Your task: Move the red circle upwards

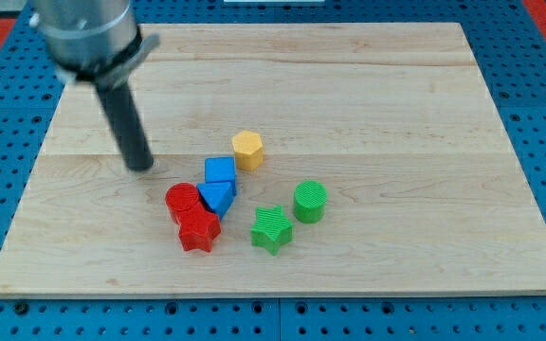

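The red circle [182, 200] lies on the wooden board [368, 114], left of centre toward the view's bottom. It touches a red star [198, 229] below it and a blue triangular block [217, 196] on its right. My tip [140, 167] rests on the board up and to the left of the red circle, a short gap away, touching no block.
A blue cube [220, 170] sits above the blue triangular block. A yellow hexagon [247, 149] lies further up and right. A green star [271, 228] and a green cylinder [310, 201] lie to the right. Blue pegboard [538, 57] surrounds the board.
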Controlling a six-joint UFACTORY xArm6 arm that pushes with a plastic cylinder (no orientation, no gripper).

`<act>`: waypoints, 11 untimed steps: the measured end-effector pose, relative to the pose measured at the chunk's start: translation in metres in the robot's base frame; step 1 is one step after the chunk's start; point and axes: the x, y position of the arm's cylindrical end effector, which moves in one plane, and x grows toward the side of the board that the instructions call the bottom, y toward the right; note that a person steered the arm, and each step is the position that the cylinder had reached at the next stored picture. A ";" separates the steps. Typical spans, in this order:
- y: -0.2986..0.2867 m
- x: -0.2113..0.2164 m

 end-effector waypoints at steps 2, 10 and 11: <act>0.109 0.072; 0.025 -0.187; 0.038 -0.200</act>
